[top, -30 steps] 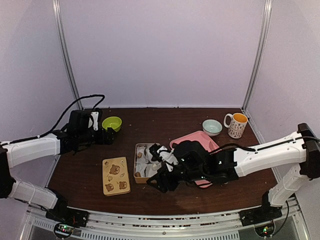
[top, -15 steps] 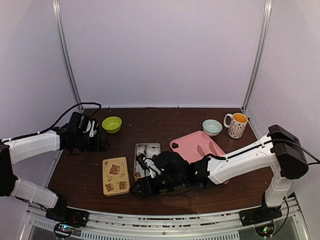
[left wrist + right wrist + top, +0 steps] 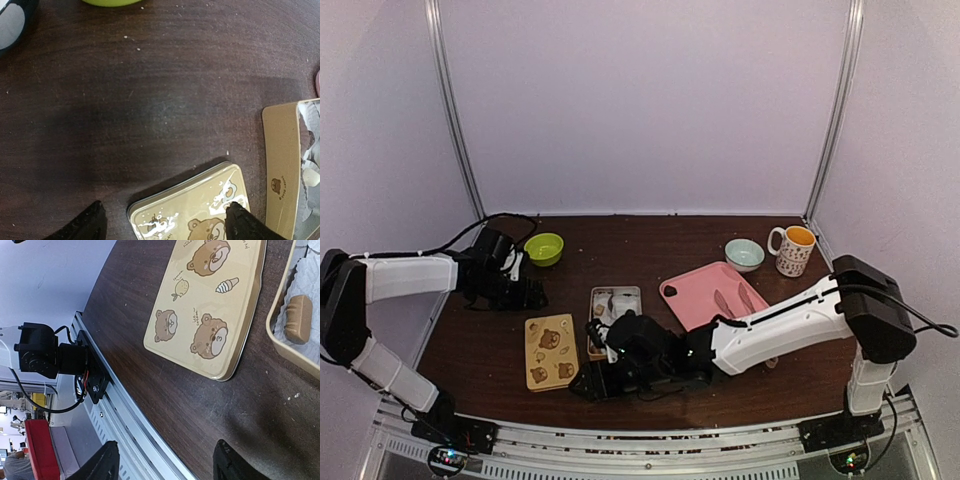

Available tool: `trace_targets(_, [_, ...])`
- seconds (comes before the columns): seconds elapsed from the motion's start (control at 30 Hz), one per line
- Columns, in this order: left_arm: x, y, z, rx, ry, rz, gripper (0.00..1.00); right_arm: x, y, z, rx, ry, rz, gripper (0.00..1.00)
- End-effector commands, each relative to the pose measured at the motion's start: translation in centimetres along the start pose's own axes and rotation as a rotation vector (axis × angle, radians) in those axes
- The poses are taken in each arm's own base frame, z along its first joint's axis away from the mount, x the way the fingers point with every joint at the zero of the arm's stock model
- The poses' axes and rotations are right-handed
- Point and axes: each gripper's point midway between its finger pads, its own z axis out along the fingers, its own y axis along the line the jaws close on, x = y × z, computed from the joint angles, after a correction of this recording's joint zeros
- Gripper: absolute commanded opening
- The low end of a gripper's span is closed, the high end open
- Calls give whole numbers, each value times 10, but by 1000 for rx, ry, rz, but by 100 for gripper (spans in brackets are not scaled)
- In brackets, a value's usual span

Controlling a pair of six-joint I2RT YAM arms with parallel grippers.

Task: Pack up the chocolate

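Observation:
The tan tin lies open mid-table, lined with white paper. One light brown chocolate rests on the paper at its edge. The tin's bear-printed lid lies flat to its left. My left gripper hangs open just beyond the lid's far edge; in the left wrist view the lid's corner lies below and between the fingertips, untouched. My right gripper is open and empty, low over the table near the lid's near right corner.
A pink tray sits right of the tin, under the right arm. A green bowl stands at the back left. A pale bowl and a mug stand at the back right. The metal rail runs along the table's front edge.
My left gripper has swung from the green bowl toward the lid and narrowed slightly. My right gripper has moved off the tin, left and toward the front edge.

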Motion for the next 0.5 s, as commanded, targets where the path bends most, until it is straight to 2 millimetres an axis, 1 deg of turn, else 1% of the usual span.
trace_targets(0.0, [-6, -2, 3, 10, 6, 20, 82, -3, 4, 9, 16, -12, 37, 63])
trace_targets(0.13, [-7, 2, 5, -15, 8, 19, 80, 0, 11, 18, -3, 16, 31, 62])
trace_targets(0.3, [0, 2, 15, -13, 70, 14, 67, 5, 7, 31, -15, 38, 64, 61])
trace_targets(0.47, [7, 8, 22, -48, 108, -9, 63, 5, 16, 43, -89, 38, 119, 59])
